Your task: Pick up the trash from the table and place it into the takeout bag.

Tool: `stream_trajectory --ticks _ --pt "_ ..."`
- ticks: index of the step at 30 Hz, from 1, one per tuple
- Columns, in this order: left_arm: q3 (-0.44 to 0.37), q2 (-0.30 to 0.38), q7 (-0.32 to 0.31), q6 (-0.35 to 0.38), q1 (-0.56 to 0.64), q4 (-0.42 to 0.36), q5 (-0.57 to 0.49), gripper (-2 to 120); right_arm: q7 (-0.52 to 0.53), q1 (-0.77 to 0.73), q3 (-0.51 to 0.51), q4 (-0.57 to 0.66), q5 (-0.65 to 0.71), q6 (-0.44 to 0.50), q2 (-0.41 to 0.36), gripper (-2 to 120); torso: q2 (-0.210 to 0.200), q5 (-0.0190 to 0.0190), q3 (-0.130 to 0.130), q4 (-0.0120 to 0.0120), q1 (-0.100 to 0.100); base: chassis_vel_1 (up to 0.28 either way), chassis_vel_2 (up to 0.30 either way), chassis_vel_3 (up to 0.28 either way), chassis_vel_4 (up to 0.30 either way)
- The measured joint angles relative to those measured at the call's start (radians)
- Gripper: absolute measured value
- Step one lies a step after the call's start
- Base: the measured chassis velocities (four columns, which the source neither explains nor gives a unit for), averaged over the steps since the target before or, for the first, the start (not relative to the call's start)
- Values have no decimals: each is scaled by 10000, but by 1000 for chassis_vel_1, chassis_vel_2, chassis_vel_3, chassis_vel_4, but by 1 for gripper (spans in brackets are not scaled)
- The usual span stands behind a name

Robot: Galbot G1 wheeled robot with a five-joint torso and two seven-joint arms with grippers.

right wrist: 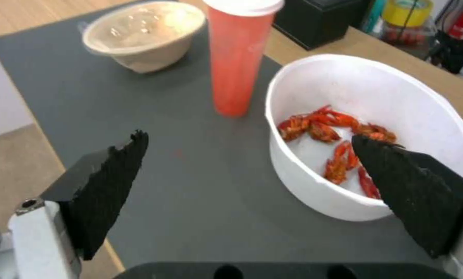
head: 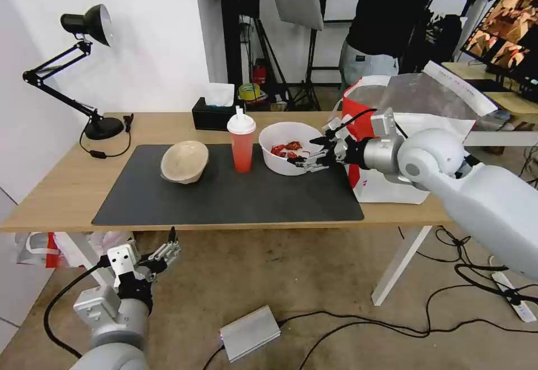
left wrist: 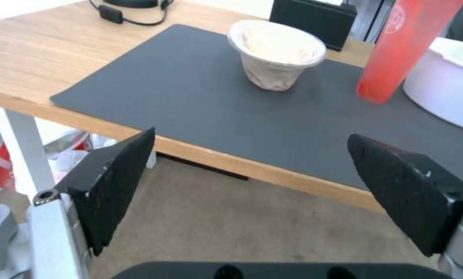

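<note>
Head view puts the right end effector [head: 315, 154] at the near right rim of the wide white bowl [head: 288, 147], fingers spread wide and gripping nothing. In the right wrist view 1 pad [right wrist: 415, 190] overlaps the bowl's rim above the red food scraps [right wrist: 334, 133], while the other pad [right wrist: 105, 186] hangs over the dark grey mat [right wrist: 190, 162]. Just left of that bowl stands the red drink cup [head: 241, 140] with its white lid, and farther left the beige pulp bowl [head: 184, 161], all 3 on the mat on the wooden counter [head: 61, 185]. Behind the right arm, the takeout bag [head: 386, 185] stands open at the counter's right end. Below the counter's front edge, the left end effector [head: 166, 251] waits, fingers wide apart and empty.
</note>
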Motion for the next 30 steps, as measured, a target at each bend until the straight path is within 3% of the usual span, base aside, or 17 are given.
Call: stream_trajectory --ticks 15,30 --pt "159 -64 58 -119 -94 196 258 100 -123 500 -344 -541 -40 -201 232 100 0 0 -1 -2 0 0 0 0 0" --pt "191 -356 179 71 21 194 423 100 -333 1412 -1389 -1757 -482 -374 1217 100 0 -2 -1 0 0 0 0 0 0"
